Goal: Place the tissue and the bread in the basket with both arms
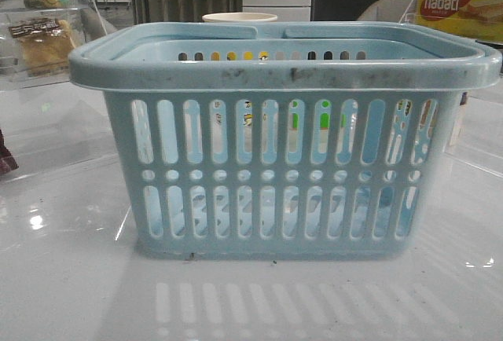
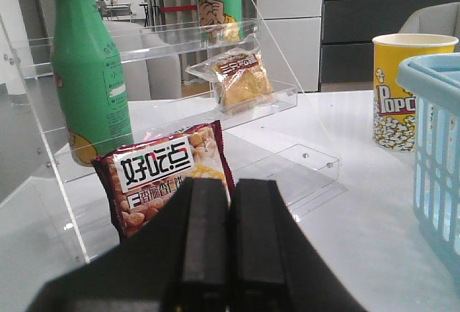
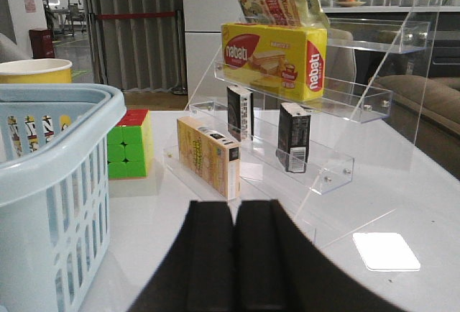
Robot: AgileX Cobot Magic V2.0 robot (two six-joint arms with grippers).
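Pale blue slotted basket (image 1: 283,152) with scuffed rim on desk (image 1: 71,278); wrapped golden bread (image 2: 241,78) on shelf (image 2: 287,96). Left hand (image 2: 230,240) and right hand (image 3: 236,254) both closed, empty.

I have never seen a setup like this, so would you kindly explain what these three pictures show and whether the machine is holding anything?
This is a two-armed robot at a glossy white table. The front picture looks forward over a large pale blue slotted plastic basket. The other two come from cameras on each wrist. The left gripper, black fingers together, holds nothing; it faces a clear acrylic shelf carrying golden-brown bread in a clear wrapper. The right gripper, also shut and empty, faces another clear rack with small black tissue packs and a yellow nabati box.
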